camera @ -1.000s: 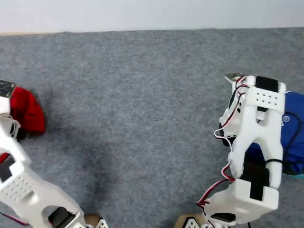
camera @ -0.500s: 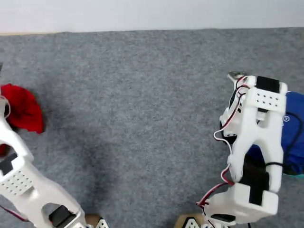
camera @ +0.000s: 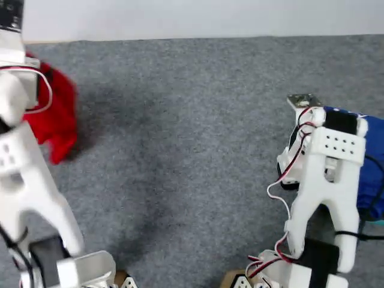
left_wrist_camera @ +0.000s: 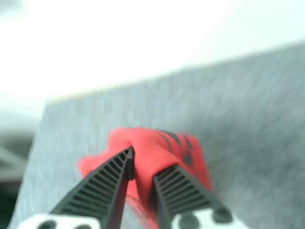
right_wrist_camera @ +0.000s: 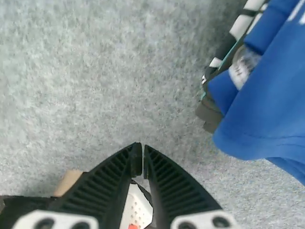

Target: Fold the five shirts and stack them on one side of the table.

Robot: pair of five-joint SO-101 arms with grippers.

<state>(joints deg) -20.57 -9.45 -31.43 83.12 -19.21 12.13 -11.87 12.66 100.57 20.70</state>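
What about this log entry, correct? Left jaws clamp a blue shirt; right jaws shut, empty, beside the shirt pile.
Wrong colour: the left jaws clamp a red shirt, as the left wrist view shows. Right jaws shut, empty, beside the shirt pile.

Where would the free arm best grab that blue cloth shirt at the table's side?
Probably at the rounded edge of the blue cloth shirt, where it bulges out past the dark folded layers beneath it. The right gripper is shut, so it would need to open and come in low from the bare grey mat side, slipping one finger under that loose fold.
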